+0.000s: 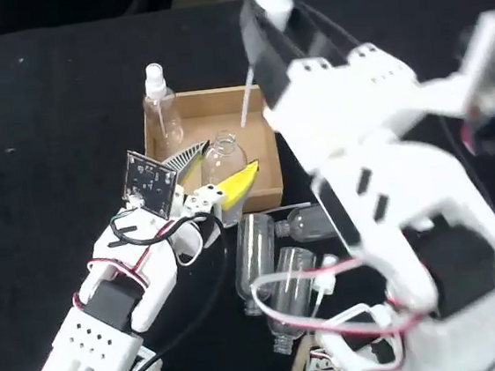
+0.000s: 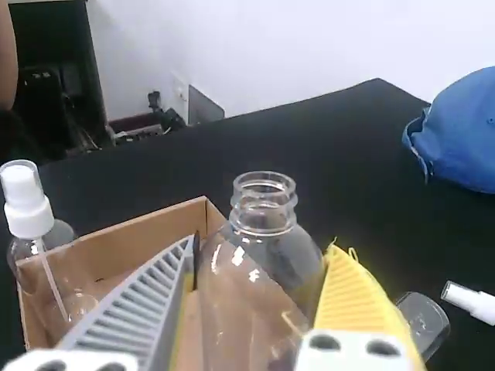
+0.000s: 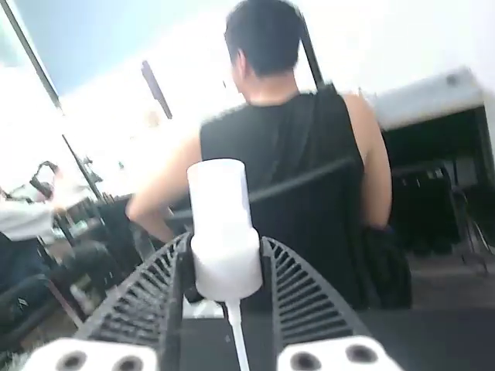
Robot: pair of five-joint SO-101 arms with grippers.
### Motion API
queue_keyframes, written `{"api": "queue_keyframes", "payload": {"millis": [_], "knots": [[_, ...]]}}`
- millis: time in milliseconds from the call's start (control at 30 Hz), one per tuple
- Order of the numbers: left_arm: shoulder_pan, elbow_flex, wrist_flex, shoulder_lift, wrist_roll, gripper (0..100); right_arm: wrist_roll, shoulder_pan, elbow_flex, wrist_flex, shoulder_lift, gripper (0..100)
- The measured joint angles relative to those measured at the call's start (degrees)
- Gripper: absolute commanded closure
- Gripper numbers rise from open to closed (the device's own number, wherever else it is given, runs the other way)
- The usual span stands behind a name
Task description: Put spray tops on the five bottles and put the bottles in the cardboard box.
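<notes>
Over cardboard box [image 1: 209, 110] | left tool [image 2: 261, 253] pinches uncapped bottle [image 2: 263, 205] | right tool [image 3: 225, 249] pinches spray top [image 3: 223, 212]

In the cardboard box's [image 1: 200, 115] far left corner stands a capped bottle [image 1: 159, 106]; at its near side an open bottle [image 1: 223, 157]; before it lie three bottles [image 1: 255, 256].

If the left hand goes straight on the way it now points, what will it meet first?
Probably the wall of the cardboard box, near its far corner; the open bottle held in the left hand would touch it first. Depth is unclear.
</notes>
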Motion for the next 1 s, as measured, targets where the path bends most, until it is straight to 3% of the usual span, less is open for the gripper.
{"api": "queue_keyframes", "payload": {"millis": [500, 633, 833, 1000], "knots": [[0.18, 0.0, -0.7, 0.0, 0.0, 97, -0.09, -0.26, 23.21, -20.57, -9.14, 98.7], [0.18, 3.16, -7.56, 0.0, 0.0, 97, -0.09, -0.53, 23.38, -21.1, -9.14, 98.7], [2.02, 12.4, -24.18, 0.0, 0.0, 97, 3.25, -0.44, 23.38, -21.1, -9.14, 98.7], [3.69, 13.89, -27.34, 0.0, 0.0, 97, 3.6, -0.7, 23.38, -21.1, -9.14, 98.7]]}}
